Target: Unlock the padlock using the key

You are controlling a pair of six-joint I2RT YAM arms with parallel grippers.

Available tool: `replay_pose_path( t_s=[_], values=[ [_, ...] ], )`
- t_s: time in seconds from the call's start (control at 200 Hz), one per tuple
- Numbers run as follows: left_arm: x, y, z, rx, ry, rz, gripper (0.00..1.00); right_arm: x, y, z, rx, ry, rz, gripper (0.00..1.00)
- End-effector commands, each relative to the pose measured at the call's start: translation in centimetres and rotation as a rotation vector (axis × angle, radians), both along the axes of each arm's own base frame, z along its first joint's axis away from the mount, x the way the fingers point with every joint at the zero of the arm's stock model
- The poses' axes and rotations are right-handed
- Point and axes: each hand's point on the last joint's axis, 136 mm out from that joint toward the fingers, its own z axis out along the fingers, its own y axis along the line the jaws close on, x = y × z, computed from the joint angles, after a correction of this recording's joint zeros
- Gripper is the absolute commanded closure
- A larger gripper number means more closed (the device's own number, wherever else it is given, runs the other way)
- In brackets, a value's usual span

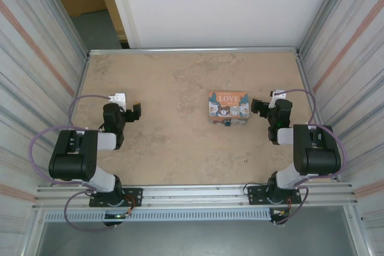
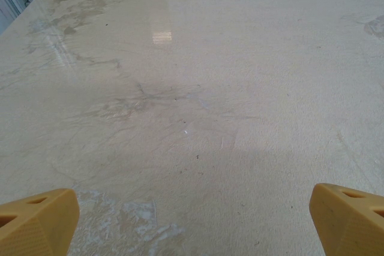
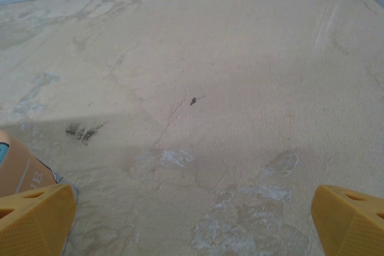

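Against the near side of the tin [image 1: 228, 105], the padlock [image 1: 228, 123] hangs at the clasp. It is a small blue piece at the middle of that side, too small to tell how its shackle lies. Just right of the tin, the right hand [image 1: 259, 107] points at the tin's side with its jaws spread wide and nothing between them. In the right wrist view its yellow fingertips [image 3: 36, 220] stand far apart at the lower corners, and a corner of the tin shows just beside the left one. Well left of the tin, the left hand [image 1: 135, 112] points toward it too, jaws likewise wide and empty. In the left wrist view, yellow fingers [image 2: 37, 221] frame bare, scuffed desk. A dark speck lies nearer the arms than the tin, too small to tell what it is.
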Motion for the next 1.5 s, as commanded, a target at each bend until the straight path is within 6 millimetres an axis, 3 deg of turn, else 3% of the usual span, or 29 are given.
replay_pose_path(
  t_s=[0.0, 0.556, 0.887, 1.022, 1.112, 1.278, 1.363, 1.493],
  values=[
    [0.7, 0.2, 1.1, 0.020, -0.030, 0.004, 0.01, 0.2, -0.3, 0.0, -0.021, 0.006, -0.007, 0.01],
    [0.6, 0.2, 1.2, 0.017, -0.035, 0.005, 0.01, 0.1, -0.3, 0.1, -0.022, 0.001, -0.007, 0.01],
    [-1.2, 0.3, 6.7, 0.023, -0.105, 0.035, 0.01, -0.6, -1.0, 2.8, 0.004, 0.004, -0.047, 0.01],
    [-1.7, -0.6, 9.0, -0.098, -0.091, 0.026, 0.01, -1.5, -0.8, 5.0, 0.072, 0.019, -0.059, 0.01],
    [-2.2, -1.1, 9.0, -0.252, 0.012, 0.068, 0.01, -2.4, -0.1, 6.4, 0.164, 0.052, -0.057, 0.01],
    [-3.1, -6.3, 7.3, -0.528, 0.185, -0.075, 0.01, -4.2, 2.7, 7.6, 0.343, 0.179, 0.029, 0.01],
    [-3.6, -8.9, 6.8, -0.558, 0.231, -0.128, 0.01, -5.5, 4.4, 7.9, 0.418, 0.231, 0.091, 0.01],
    [-4.1, -14.7, 6.3, -0.585, 0.338, -0.256, 0.01, -7.2, 6.0, 8.1, 0.512, 0.255, 0.157, 0.01]
  ],
)
